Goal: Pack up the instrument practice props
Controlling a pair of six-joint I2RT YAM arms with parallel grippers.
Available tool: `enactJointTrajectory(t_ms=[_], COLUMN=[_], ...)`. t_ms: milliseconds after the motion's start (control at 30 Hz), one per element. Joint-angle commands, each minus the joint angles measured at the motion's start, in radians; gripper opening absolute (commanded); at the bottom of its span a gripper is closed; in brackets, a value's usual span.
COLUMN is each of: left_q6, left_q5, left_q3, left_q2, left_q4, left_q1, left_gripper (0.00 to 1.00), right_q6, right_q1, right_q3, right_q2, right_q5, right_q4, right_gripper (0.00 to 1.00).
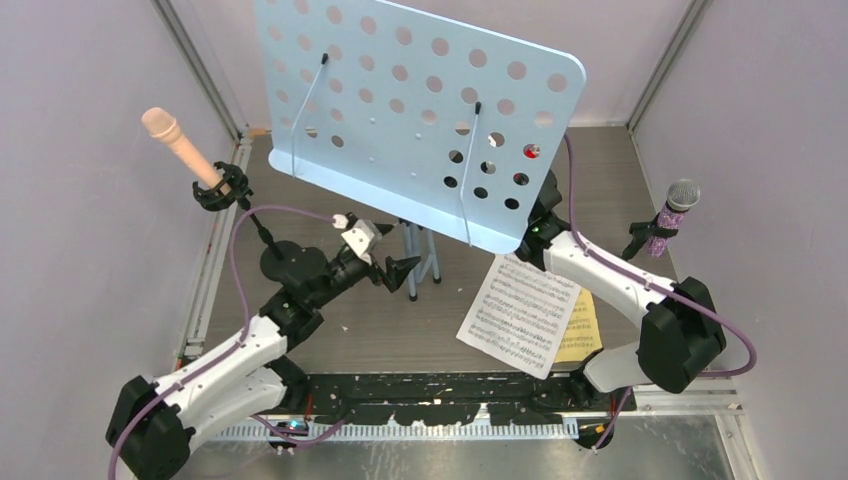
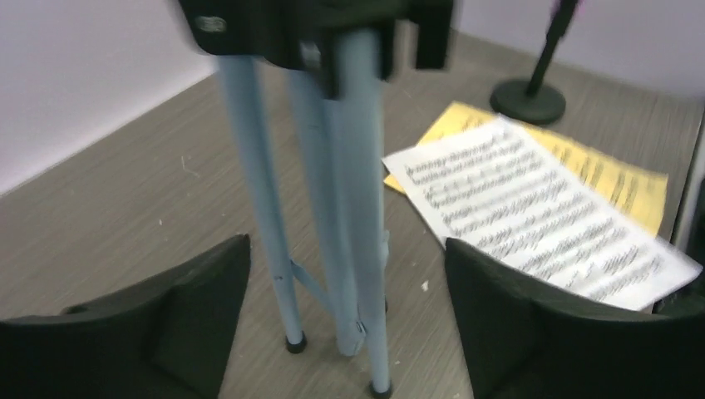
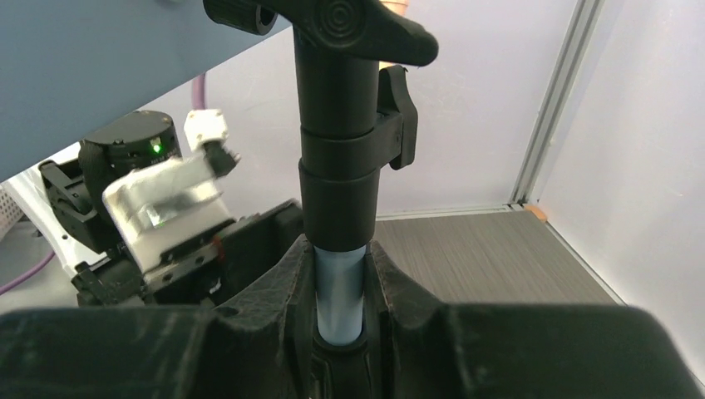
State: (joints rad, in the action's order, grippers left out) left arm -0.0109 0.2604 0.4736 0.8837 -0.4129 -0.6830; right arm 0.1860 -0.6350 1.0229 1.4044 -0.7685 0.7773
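Right gripper point(image 3: 339, 278) is clenching the pole point(image 3: 338, 307) of the pale-blue perforated metal music rack point(image 1: 420, 110); left gripper point(image 2: 345, 307) is hanging open around its tripod legs point(image 2: 332, 208), probably squeezing them together next.

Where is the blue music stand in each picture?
Top external: music stand, its holey plate fills the top middle, legs underneath.
Left wrist: its folded blue legs stand in the middle, inside the open left gripper.
Right wrist: its blue pole at bottom middle, pinched by the right gripper.
Shared landmark: the left gripper, close to the stand in every view.
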Motion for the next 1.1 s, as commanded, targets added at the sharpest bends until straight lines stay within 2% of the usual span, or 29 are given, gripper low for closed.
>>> enactJointTrajectory(t_ms=[0, 167, 367, 500, 1067], left_q6=[0.016, -0.015, -0.046, -0.084, -0.166], left_q5=[-0.128, -0.21, -0.156, -0.105, -0.021], left_q3=[-0.055, -0.126, -0.101, -0.073, 0.086], left_q2=[-0.091, -0.098, 0.083, 0.199, 0.518], left_q4=[-0.054, -0.164, -0.374, -0.53, -0.74], left_q1=[0.016, 0.016, 0.016, 0.016, 0.013], left_gripper=[0.99, 1.0, 1.0, 1.0, 1.0], right_q6=[-0.012, -0.004, 0.055, 0.052, 0.05], right_q1=[-0.014, -0.015, -0.016, -0.018, -0.055], right_q3=[-0.016, -0.029, -0.068, -0.093, -0.109], right_q2=[-0.017, -0.032, -0.067, -0.089, -0.096], right_q5=[0.005, 0.041, 0.139, 0.15, 0.173], right_q4=[-0.077, -0.088, -0.068, -0.081, -0.118], right_gripper=[0.01, 0.0, 0.0, 0.01, 0.0])
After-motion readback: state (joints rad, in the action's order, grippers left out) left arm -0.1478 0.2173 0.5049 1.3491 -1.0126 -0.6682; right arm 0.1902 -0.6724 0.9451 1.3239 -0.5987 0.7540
